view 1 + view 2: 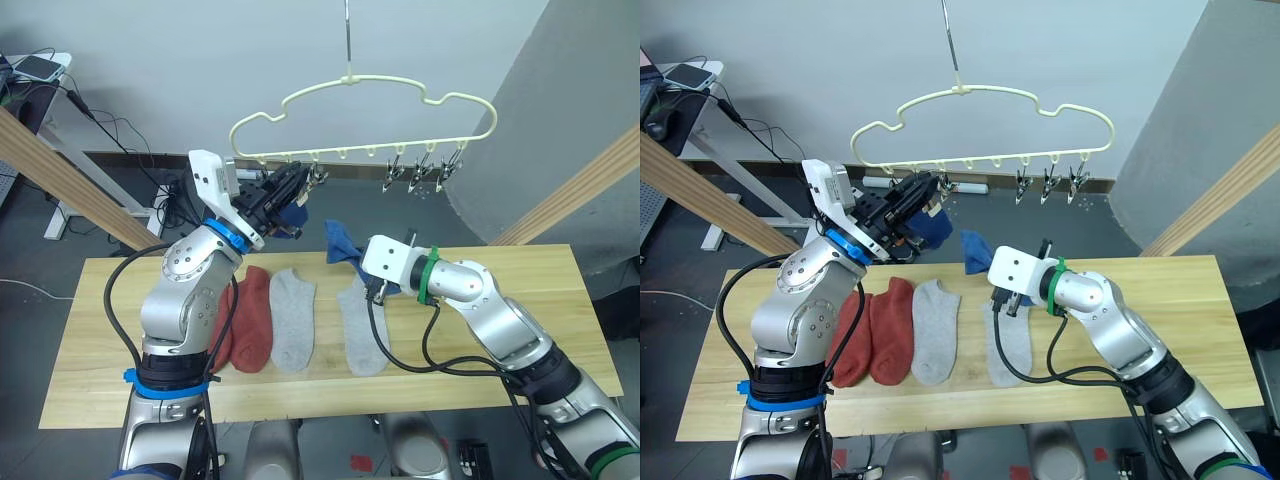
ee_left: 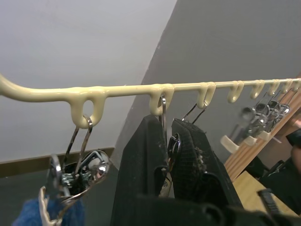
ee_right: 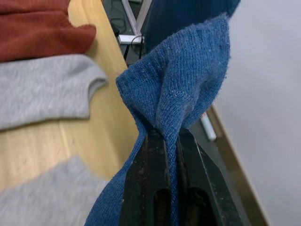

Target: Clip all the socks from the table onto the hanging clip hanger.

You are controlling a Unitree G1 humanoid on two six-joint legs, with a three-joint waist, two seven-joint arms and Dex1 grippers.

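Right wrist view: your right gripper (image 3: 170, 141) is clamped on a blue sock (image 3: 181, 89), centre frame above the table (image 1: 560, 300). Four socks (image 1: 292, 318) lie lengthwise toward you. Farther, your left gripper (image 2: 168, 136) pinches a clip (image 2: 167, 146) on the hanger (image 1: 370, 95), whose bar runs left-right.

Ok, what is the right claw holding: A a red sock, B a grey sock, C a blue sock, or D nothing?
C: the right claw is shut on a blue sock, bunched up between its fingers above the table.
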